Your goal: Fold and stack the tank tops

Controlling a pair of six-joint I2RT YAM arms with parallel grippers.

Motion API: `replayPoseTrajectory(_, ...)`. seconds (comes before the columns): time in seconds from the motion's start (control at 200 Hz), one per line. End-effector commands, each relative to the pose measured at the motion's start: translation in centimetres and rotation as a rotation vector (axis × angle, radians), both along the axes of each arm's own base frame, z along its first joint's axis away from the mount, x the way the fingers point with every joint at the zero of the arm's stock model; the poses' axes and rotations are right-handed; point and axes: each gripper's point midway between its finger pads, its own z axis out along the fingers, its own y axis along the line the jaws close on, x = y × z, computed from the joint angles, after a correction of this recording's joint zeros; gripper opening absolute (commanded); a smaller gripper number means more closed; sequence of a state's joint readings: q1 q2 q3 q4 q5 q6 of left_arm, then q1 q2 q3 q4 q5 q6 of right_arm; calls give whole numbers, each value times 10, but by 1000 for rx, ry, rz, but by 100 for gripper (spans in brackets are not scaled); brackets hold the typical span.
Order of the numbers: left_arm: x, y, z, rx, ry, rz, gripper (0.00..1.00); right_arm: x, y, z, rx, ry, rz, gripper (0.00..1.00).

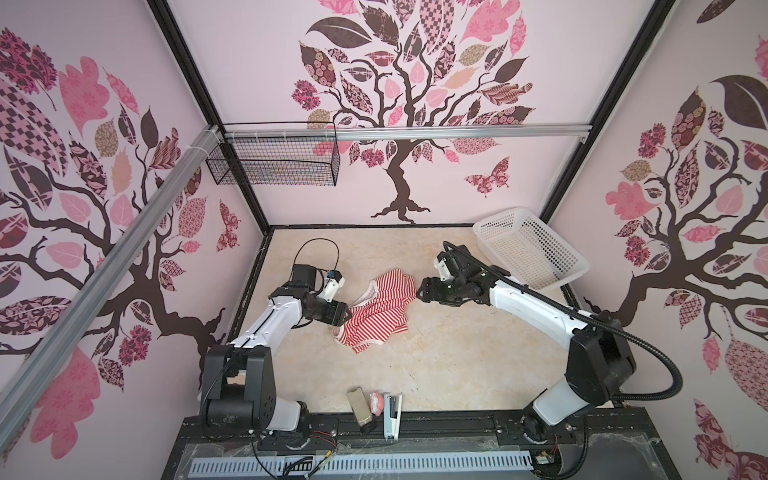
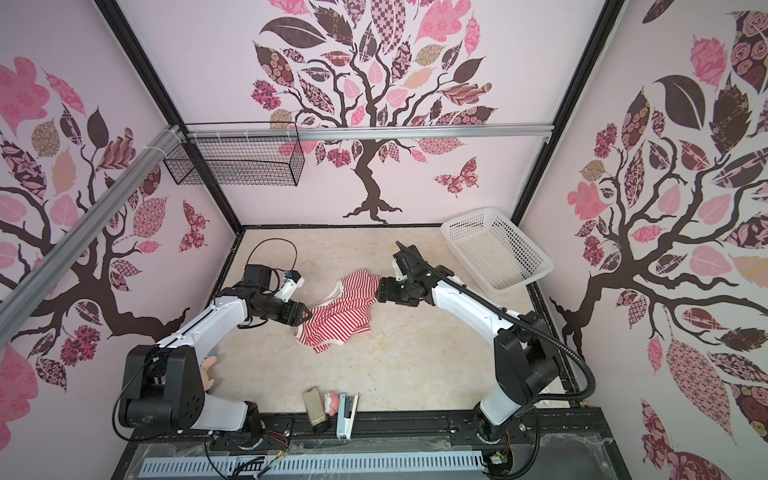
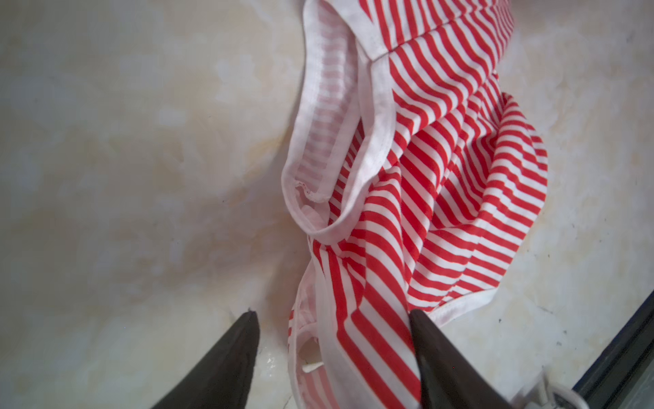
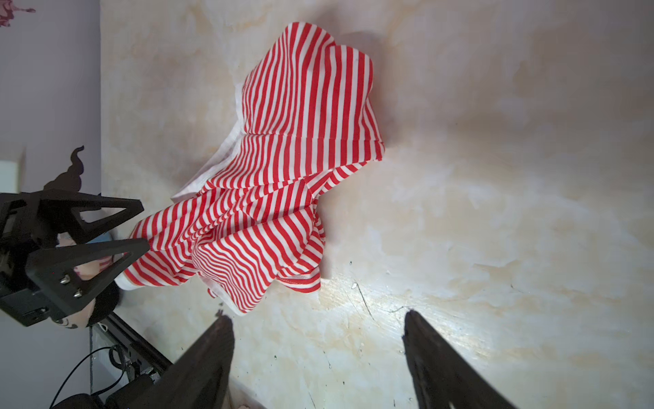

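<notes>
One tank top [image 1: 382, 311] [image 2: 340, 311], red-and-white striped with white trim, lies crumpled in the middle of the table. My left gripper [image 1: 347, 316] [image 2: 306, 314] is at its left edge. In the left wrist view the tank top [image 3: 442, 177] runs between the fingers of the left gripper [image 3: 331, 313]; the jaws stand apart, one finger against the cloth and a gap at the other. My right gripper [image 1: 419, 291] [image 2: 377, 291] hovers at the top's right edge. In the right wrist view the right gripper [image 4: 316, 315] is open over bare table, beside the tank top [image 4: 300, 159].
A white plastic basket [image 1: 496, 217] leans at the back right corner. A black wire basket [image 1: 274, 162] hangs on the back rail. Small items sit at the front edge: a beige block [image 1: 359, 405], a pink lump [image 1: 377, 402], a white stapler-like thing [image 1: 392, 415]. A plush doll [image 2: 208, 370] peeks from behind the left arm.
</notes>
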State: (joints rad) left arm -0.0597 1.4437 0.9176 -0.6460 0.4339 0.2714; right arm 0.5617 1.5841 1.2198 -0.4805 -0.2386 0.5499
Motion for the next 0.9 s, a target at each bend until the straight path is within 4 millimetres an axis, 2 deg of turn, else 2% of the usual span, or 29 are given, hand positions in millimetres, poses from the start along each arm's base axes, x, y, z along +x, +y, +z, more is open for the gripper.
replayPoseTrajectory(0.0,8,-8,16,-39,-18,-29,52,0,-1,16,2,-37,-1,77)
replayPoseTrajectory(0.115,20,-3,30,-12,-67,-8,22,1,-3,20,-1,-51,-1,75)
replayPoseTrajectory(0.195,33,7,51,6,-146,36,0,0,-2,20,-1,-50,2,75)
replayPoseTrajectory(0.345,56,29,101,-29,-316,151,0,0,-3,17,-5,-46,-1,75)
replayPoseTrajectory(0.46,75,46,120,-19,-372,210,0,0,-2,15,-1,-42,0,75)
replayPoseTrajectory(0.735,141,101,142,57,-471,379,0,-2,6,5,36,-8,9,74)
replayPoseTrajectory(0.831,168,118,132,123,-454,413,0,-4,9,0,40,6,15,75)
replayPoseTrajectory(0.886,182,139,119,215,-410,477,0,-5,11,-3,39,14,18,75)
replayPoseTrajectory(0.896,185,144,116,235,-399,494,3,-6,12,-4,39,17,19,76)
